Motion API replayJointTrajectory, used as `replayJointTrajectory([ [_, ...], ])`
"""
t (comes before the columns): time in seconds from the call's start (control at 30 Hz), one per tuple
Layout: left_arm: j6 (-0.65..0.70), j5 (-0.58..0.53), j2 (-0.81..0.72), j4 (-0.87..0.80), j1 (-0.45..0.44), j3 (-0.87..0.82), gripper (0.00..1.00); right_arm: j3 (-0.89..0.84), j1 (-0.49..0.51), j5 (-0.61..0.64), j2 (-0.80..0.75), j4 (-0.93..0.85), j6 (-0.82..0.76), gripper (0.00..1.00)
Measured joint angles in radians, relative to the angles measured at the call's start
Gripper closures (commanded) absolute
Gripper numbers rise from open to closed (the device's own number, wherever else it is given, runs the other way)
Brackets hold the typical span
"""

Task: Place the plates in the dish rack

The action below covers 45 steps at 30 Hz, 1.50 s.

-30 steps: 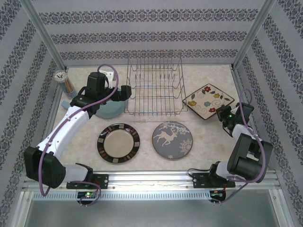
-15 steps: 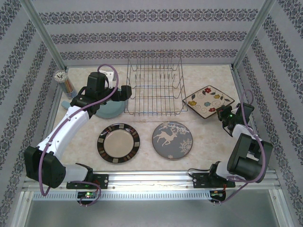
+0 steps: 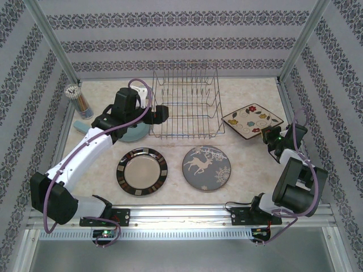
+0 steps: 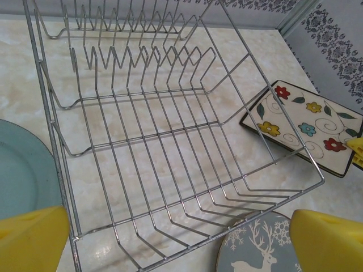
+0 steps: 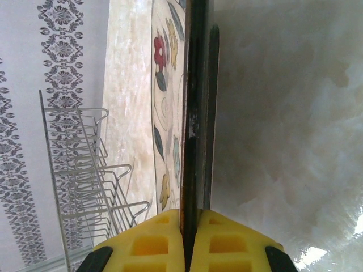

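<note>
Right gripper (image 5: 187, 229) clenched on the dark edge of the square cream floral plate (image 3: 252, 120), just right of the silver wire dish rack (image 3: 186, 105). Left gripper (image 4: 181, 243) jaws spread wide, released, at rack's left side, plain light-blue round plate (image 3: 131, 134) beside it.

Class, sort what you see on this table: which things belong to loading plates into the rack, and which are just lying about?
Job: silver wire dish rack; plain light-blue round plate; brown-rimmed round plate; grey round reindeer plate; square cream floral plate.
Lying about: upright bundle of thin coloured sticks, back left.
</note>
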Motion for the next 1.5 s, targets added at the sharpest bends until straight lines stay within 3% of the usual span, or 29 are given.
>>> replayJointTrajectory([
  [1.5,0.001,-0.027,0.0,-0.003,0.0,0.0,0.0,0.039,-0.006,-0.054,-0.026,0.006,0.04,1.0],
])
